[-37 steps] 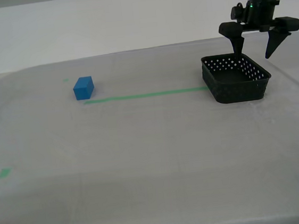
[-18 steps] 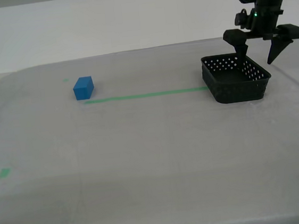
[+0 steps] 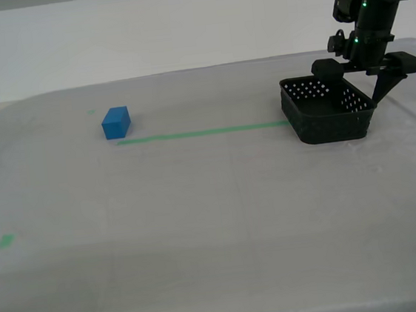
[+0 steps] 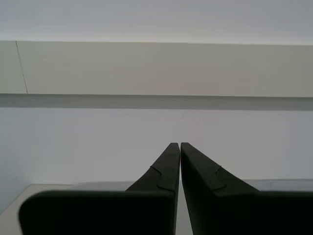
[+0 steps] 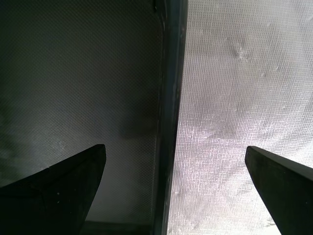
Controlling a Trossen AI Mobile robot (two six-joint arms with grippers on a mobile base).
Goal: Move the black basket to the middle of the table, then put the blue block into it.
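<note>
The jaws of my first gripper stand spread wide, one finger inside the black basket and the other outside it over bare cloth, so the basket's wall runs straight up the gap between them without either finger visibly touching it. In the exterior view this gripper hangs at the far right side of the basket, in the right part of the frame, its fingers lowered to about rim level. My second gripper has its jaws pressed together on nothing, pointing at a pale wall, and it does not appear in the exterior view.

The basket sits near the right edge of the table, at the right end of a green tape strip. The blue block lies well apart from it, left of centre in the upper half of the frame, just above the strip's left end.

I judge the basket light and fairly stiff, though its thin perforated wall may flex under a pinch. The straddled wall looks like the right place to hold, gripped low enough on the rim that it will not tip when dragged toward the middle
</note>
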